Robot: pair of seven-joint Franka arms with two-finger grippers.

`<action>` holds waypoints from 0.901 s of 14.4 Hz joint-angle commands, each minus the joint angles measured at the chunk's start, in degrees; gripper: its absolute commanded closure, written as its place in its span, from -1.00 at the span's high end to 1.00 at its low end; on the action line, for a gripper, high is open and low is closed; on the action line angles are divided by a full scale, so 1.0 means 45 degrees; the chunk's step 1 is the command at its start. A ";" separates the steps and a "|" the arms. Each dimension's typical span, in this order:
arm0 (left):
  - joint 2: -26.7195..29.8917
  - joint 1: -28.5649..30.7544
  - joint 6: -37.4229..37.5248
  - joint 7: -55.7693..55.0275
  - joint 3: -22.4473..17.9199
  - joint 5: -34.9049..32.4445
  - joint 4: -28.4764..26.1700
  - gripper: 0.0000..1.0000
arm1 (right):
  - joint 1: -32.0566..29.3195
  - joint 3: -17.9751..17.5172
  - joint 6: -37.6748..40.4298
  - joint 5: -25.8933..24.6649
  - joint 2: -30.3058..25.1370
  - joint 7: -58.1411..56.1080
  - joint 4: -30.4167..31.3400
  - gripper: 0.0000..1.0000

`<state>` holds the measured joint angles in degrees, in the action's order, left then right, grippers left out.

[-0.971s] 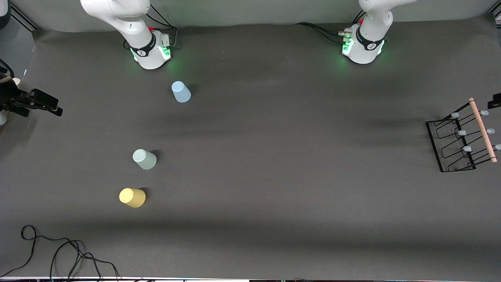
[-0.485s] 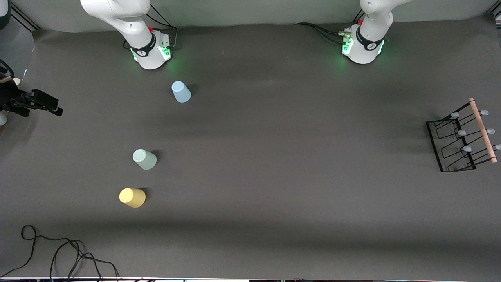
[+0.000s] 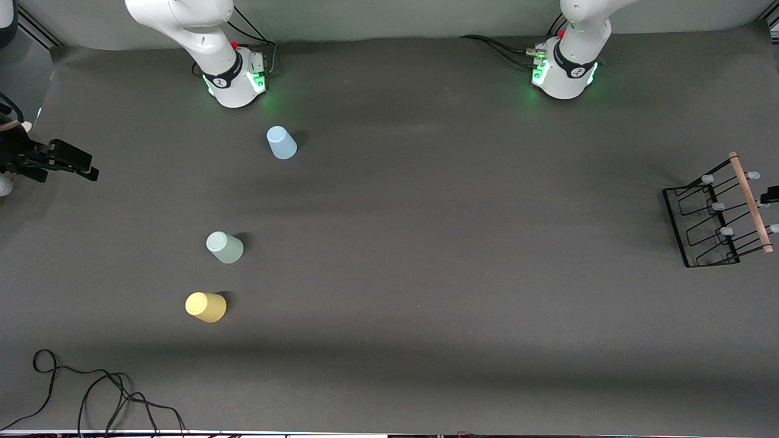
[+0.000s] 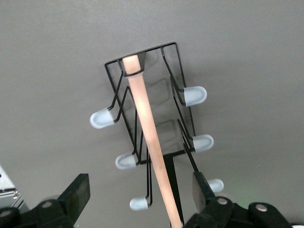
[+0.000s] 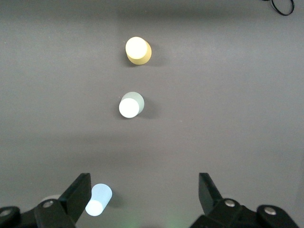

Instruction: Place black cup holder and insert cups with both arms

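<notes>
Hanging spread over the black wire cup holder (image 4: pixel 152 123) at the table's edge, the left gripper (image 4: pixel 140 190) has returned. The right gripper (image 5: pixel 145 190) waits, spread, by the other end.

a robot lab: two fixed arms (image 3: pixel 207 42) on a grey-covered table (image 3: pixel 426 274).

High front view, wrist views looking down
</notes>
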<state>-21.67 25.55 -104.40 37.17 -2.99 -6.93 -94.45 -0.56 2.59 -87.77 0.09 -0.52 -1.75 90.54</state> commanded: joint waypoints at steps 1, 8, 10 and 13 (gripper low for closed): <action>0.0207 0.0143 -0.0647 -0.0114 0.0039 0.0096 -0.0925 0.89 | 0.0026 0.0089 -0.0046 0.0332 0.0056 0.0194 -0.0101 1.00; 0.0168 0.0104 -0.0959 -0.0934 0.0039 0.0096 -0.1315 0.65 | 0.0026 0.0108 -0.0007 0.0332 -0.0022 0.0194 -0.0140 1.00; 0.0187 0.0084 -0.0999 -0.1498 0.0039 0.0096 -0.1453 0.65 | 0.0026 0.0108 -0.0007 0.0332 -0.0042 0.0194 -0.0140 1.00; 0.0168 0.0025 -0.0980 -0.1755 0.0058 0.0096 -0.1473 0.33 | 0.0026 0.0108 0.0012 0.0332 -0.0042 0.0194 -0.0140 1.00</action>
<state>-22.01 25.88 -107.87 30.68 -2.77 -6.86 -99.61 -0.57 2.76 -87.79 0.39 -0.50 -1.75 90.48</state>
